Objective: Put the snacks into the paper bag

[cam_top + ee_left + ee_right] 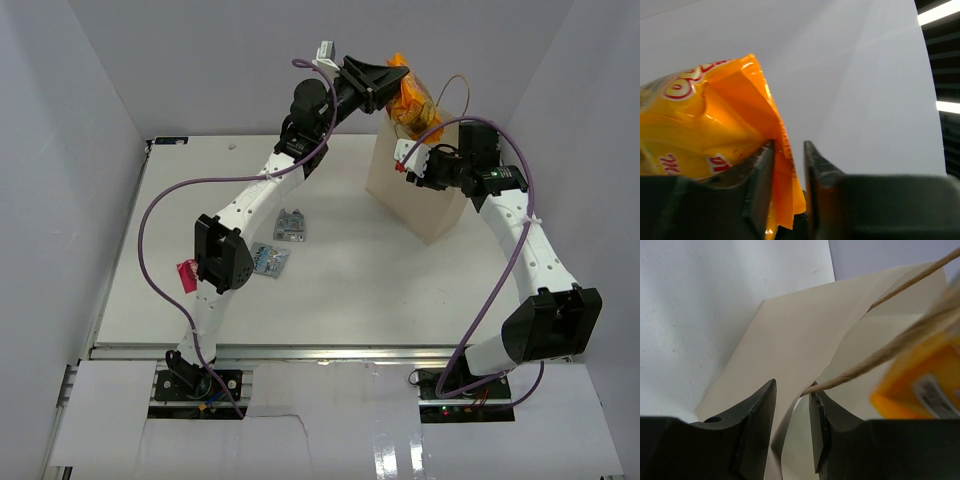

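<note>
The tan paper bag (415, 195) stands tilted at the back right of the table, mouth up. An orange snack packet (410, 98) hangs at its mouth. My left gripper (392, 78) is just above, open. In the left wrist view the packet (715, 120) has its edge between the fingers of that gripper (788, 145), lying against the left finger and apart from the right one. My right gripper (792, 387) stands open with the bag's near wall (805, 330) running between its fingers; a handle cord (900, 345) touches its right fingertip. The orange packet (920, 385) shows beyond it.
Two silver-blue packets (291, 225) (268, 259) lie flat mid-table beside the left arm. A red-pink packet (186, 275) lies at the left, partly hidden by that arm. White walls close in the table on three sides.
</note>
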`<action>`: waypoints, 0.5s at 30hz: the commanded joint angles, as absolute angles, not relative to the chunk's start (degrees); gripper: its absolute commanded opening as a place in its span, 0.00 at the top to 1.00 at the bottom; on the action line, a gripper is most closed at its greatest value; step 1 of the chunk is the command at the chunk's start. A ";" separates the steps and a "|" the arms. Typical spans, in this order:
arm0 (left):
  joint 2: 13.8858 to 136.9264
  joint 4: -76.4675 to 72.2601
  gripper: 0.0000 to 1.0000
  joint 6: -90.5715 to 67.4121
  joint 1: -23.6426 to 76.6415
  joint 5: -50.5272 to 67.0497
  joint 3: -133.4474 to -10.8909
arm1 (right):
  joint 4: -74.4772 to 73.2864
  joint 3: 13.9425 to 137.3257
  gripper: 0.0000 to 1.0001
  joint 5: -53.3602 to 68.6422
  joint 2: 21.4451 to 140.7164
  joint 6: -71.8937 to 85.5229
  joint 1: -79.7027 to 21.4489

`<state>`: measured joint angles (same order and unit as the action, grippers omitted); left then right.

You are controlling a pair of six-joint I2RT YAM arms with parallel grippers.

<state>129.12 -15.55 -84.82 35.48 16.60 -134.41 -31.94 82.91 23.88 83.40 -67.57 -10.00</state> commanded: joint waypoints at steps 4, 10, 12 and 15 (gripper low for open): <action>127.35 -18.99 0.37 -86.92 35.86 17.31 -137.90 | -31.29 82.09 0.62 23.82 82.00 -66.09 -10.19; 127.35 -18.81 0.35 -86.84 35.86 18.37 -138.16 | -31.20 82.44 0.62 23.99 82.53 -65.48 -10.20; 127.27 -18.72 0.34 -86.40 35.68 18.28 -138.51 | -31.11 82.35 0.62 23.91 82.44 -65.30 -10.20; 127.27 -18.63 0.34 -86.40 35.51 18.46 -138.60 | -30.59 82.18 0.63 23.56 82.44 -64.95 -10.20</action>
<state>129.27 -17.43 -86.50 35.64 17.52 -136.68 -32.86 82.59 23.88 83.20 -66.00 -10.04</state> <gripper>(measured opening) 0.660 0.376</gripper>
